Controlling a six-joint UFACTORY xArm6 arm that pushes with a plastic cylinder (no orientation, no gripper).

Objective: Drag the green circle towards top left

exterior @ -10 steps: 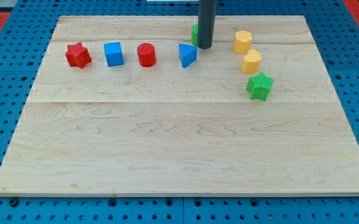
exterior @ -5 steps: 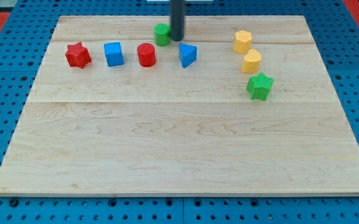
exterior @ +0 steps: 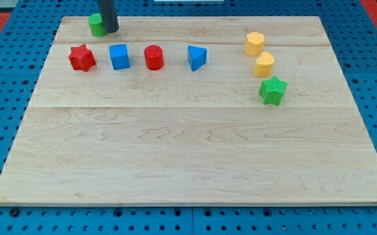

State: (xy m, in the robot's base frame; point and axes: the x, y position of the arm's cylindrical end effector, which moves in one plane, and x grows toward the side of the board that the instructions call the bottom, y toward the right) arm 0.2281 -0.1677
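The green circle sits near the board's top left corner, partly hidden on its right side by my rod. My tip rests on the board right against the green circle's right side. The rod rises out of the view's top.
A red star, a blue cube, a red cylinder and a blue triangle form a row below the tip. Two yellow blocks and a green star stand at the right. The wooden board lies on a blue pegboard.
My tip has moved left along the top of the board, and the green circle has slid with it from above the blue triangle to near the top left corner.
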